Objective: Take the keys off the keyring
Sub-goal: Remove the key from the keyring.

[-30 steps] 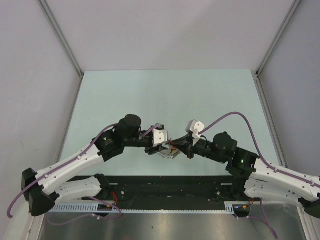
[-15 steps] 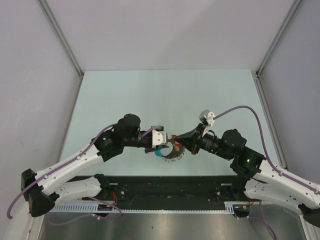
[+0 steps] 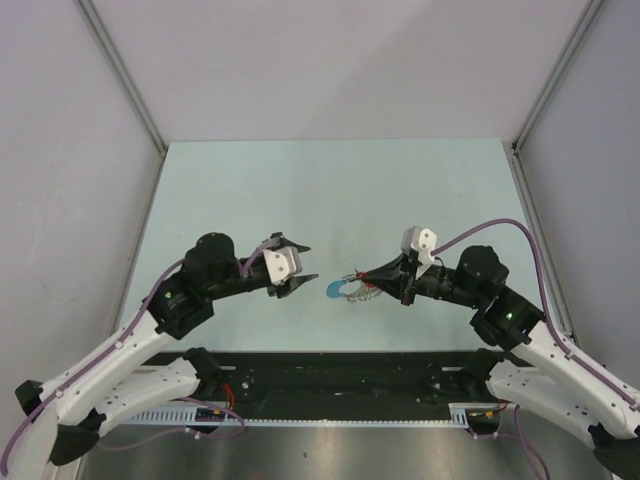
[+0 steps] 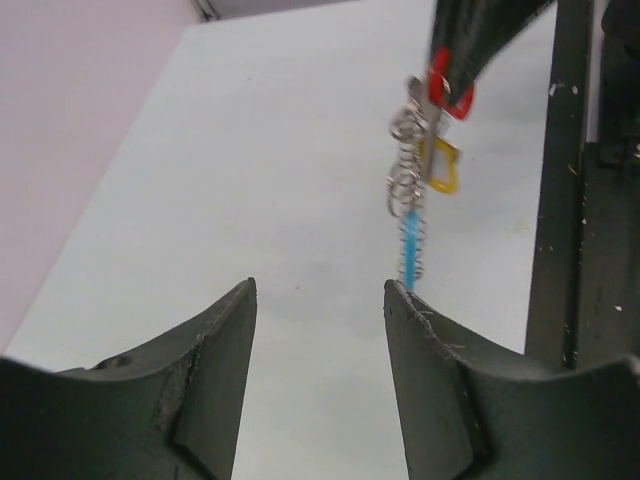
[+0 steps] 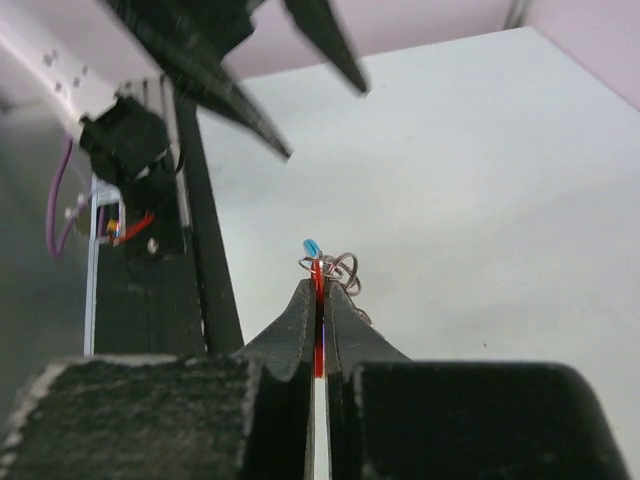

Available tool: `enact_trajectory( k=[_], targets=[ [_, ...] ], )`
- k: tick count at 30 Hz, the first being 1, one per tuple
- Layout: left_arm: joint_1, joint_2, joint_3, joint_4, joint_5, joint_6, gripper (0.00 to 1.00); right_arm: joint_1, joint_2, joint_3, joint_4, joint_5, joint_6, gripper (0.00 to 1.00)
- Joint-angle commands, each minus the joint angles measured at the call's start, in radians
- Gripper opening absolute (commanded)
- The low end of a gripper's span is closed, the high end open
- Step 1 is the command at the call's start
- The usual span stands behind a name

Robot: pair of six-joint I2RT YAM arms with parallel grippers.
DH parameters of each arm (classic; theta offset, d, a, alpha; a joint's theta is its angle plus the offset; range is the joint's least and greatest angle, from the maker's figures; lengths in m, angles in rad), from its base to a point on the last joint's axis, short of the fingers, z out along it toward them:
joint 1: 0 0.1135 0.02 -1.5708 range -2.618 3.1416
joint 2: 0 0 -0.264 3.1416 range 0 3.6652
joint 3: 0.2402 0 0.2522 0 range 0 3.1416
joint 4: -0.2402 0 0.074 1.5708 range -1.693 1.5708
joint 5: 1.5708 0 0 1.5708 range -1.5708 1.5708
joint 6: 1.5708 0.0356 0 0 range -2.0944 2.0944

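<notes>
One keyring (image 3: 349,292), one red-headed key (image 4: 450,92) and one yellow piece (image 4: 446,166) show. The right gripper (image 3: 366,281) is pressed together, pinching the key. The keyring's silvery coil and blue arc (image 3: 333,291) trail toward 9 o'clock from its tips. The left gripper (image 3: 304,262), at 9 o'clock of the ring and apart from it, stands spread wide, holding nothing.

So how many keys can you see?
2. A red key is pinched in the right claw, and a yellow key hangs next to it on the keyring. More could be hidden behind the claw.
</notes>
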Motion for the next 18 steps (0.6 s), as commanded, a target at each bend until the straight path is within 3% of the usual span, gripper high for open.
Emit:
enact_trajectory(
  k=[1,4,9,14,18],
  targets=[
    [0.052,-0.005,0.021,0.054,0.113,0.006,0.59,-0.036,0.046,0.101,-0.111,-0.319,-0.244,0.00],
    [0.055,0.041,0.061,-0.009,0.288,0.105,0.58,-0.047,0.082,0.129,-0.208,-0.477,-0.369,0.00],
    [0.055,0.137,0.153,-0.134,0.484,0.201,0.58,-0.050,0.093,0.129,-0.275,-0.577,-0.486,0.00],
    [0.052,0.204,0.199,-0.181,0.639,0.172,0.57,-0.039,0.090,0.135,-0.263,-0.570,-0.505,0.00],
    [0.049,0.204,0.144,-0.060,0.708,0.041,0.56,-0.040,0.083,0.137,-0.237,-0.554,-0.521,0.00]
  ],
)
